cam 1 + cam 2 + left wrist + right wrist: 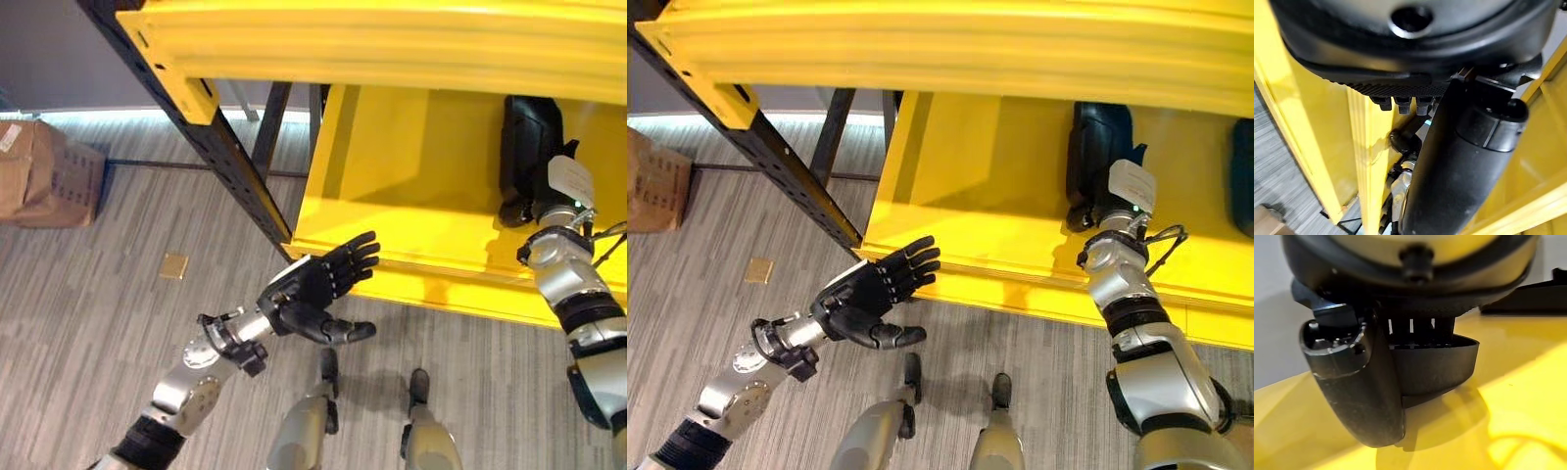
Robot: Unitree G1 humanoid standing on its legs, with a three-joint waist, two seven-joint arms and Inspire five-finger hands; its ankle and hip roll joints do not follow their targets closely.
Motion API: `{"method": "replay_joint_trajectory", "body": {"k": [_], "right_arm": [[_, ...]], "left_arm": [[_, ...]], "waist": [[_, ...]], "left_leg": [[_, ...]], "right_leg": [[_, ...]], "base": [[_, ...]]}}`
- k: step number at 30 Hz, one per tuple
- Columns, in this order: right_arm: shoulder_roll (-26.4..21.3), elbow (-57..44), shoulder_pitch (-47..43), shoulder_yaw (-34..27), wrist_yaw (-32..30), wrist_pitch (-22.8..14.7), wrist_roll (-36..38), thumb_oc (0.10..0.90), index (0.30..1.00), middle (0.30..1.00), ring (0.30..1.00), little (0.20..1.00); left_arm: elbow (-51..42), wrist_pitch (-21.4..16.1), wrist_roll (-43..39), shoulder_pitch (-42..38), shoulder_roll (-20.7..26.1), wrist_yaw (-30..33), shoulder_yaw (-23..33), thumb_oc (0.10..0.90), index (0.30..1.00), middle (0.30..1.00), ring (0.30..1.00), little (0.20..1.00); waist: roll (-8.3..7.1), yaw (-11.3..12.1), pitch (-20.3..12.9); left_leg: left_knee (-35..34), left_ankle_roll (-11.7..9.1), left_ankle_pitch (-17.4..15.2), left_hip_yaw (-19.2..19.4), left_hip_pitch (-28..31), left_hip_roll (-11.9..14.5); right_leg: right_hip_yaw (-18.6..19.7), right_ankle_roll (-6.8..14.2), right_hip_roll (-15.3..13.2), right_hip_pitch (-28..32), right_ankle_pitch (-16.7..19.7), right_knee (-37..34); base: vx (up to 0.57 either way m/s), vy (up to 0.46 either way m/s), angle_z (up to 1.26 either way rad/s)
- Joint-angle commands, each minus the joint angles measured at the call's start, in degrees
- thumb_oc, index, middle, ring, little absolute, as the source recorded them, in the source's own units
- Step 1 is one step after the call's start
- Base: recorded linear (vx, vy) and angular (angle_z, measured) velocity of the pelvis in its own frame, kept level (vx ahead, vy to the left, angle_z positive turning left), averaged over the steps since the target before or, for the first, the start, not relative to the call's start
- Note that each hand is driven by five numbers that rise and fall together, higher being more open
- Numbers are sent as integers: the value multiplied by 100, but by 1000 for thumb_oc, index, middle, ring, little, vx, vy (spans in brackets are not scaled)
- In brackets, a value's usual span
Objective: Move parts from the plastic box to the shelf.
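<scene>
One yellow shelf point(411, 245) stands in the head views, with one lower board and one upper yellow beam point(372, 39) across twelve o'clock. Two dark parts lie on the board: one part point(1097, 147) toward one o'clock, at the right hand point(1107, 201), and the edge of a second part point(1242, 176) at three o'clock. Two black frame posts point(230, 166) run slantwise at eleven o'clock. On the floor point(88, 323) there is one cardboard box point(44, 171) at nine o'clock and one small tan square point(173, 265) just inward of it. Two hands show: the left hand point(313, 289) near centre and the right one in the shelf.
</scene>
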Motion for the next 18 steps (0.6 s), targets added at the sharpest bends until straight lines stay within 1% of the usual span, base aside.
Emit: {"method": "replay_joint_trajectory", "body": {"k": [1, 4, 6, 8, 9, 10, 11, 14, 15, 16, 18], "right_arm": [[-106, 495, -215, 458, 120, 0, -149, 900, 1000, 1000, 1000, 1000], [-144, 347, -148, 556, 381, -194, -518, 900, 1000, 1000, 1000, 1000], [-173, 209, -103, 703, 591, -218, -821, 900, 1000, 1000, 1000, 1000], [-220, 96, -39, 809, 768, -231, -895, 900, 1000, 1000, 1000, 1000], [-218, 18, 56, 840, 800, -197, -851, 900, 1000, 1000, 1000, 1000], [-194, -28, 87, 824, 738, -297, -514, 900, 1000, 1000, 1000, 1000], [-132, -101, 108, 768, 811, -366, -332, 900, 1000, 1000, 1000, 1000], [-76, -263, 128, 712, 853, -502, -668, 900, 1000, 1000, 1000, 1000], [-105, -316, 144, 721, 840, -500, -716, 900, 1000, 1000, 1000, 1000], [-227, -452, 219, 777, 938, -439, -1136, 900, 1000, 1000, 1000, 1000], [-249, -481, 262, 772, 1019, -350, -1249, 900, 1000, 1000, 1000, 1000]], "left_arm": [[-778, -404, -298, -143, -33, -227, 150, 900, 1000, 1000, 1000, 1000], [-772, -390, -281, -82, -55, -292, 172, 900, 1000, 1000, 1000, 1000], [-727, -445, -186, -69, -68, -402, 183, 900, 1000, 1000, 1000, 1000], [-743, -414, -220, -29, -45, -441, 189, 900, 1000, 1000, 1000, 1000], [-739, -393, -233, -13, -47, -475, 214, 900, 1000, 1000, 1000, 1000], [-739, -359, -242, -23, -42, -476, 214, 900, 1000, 1000, 1000, 1000], [-739, -319, -206, -22, -53, -511, 220, 900, 1000, 1000, 1000, 1000], [-720, -244, -142, -43, -117, -629, 207, 900, 1000, 1000, 1000, 1000], [-730, -227, -114, -39, -130, -639, 196, 900, 1000, 1000, 1000, 1000], [-737, -276, -108, -2, -110, -640, 175, 900, 1000, 1000, 1000, 1000], [-725, -278, -120, 16, -110, -684, 191, 900, 1000, 1000, 1000, 1000]], "waist": [[-60, 224, -238], [-83, 217, -273], [-108, 215, -300], [-137, 212, -328], [-159, 206, -354], [-176, 201, -373], [-186, 197, -386], [-201, 178, -399], [-207, 169, -404], [-222, 140, -428], [-230, 133, -438]], "left_leg": [[-74, -138, -825, 109, 596, 247], [-84, -146, -826, 123, 631, 260], [-86, -153, -823, 137, 661, 271], [-92, -159, -820, 154, 692, 289], [-99, -158, -823, 169, 712, 299], [-106, -159, -818, 166, 736, 308], [-108, -159, -824, 168, 760, 313], [-111, -164, -828, 175, 792, 321], [-116, -166, -831, 177, 803, 323], [-128, -173, -834, 214, 824, 336], [-129, -176, -833, 219, 831, 341]], "right_leg": [[-133, -188, 304, -225, -507, 522], [-124, -178, 309, -189, -503, 504], [-130, -172, 304, -155, -494, 491], [-132, -161, 306, -128, -487, 484], [-123, -154, 308, -115, -485, 477], [-111, -157, 319, -92, -479, 466], [-101, -157, 324, -72, -482, 463], [-75, -161, 336, -39, -473, 445], [-68, -159, 341, -28, -467, 430], [-65, -142, 344, -19, -446, 402], [-55, -138, 347, -8, -446, 397]], "base": [[10, -10, 17], [12, -7, -2], [17, -8, -6], [0, 0, 0], [0, 0, 0], [0, 0, 0], [0, 0, 0], [0, 0, 0], [0, 0, 0], [0, 0, 0], [0, 0, 0]]}}
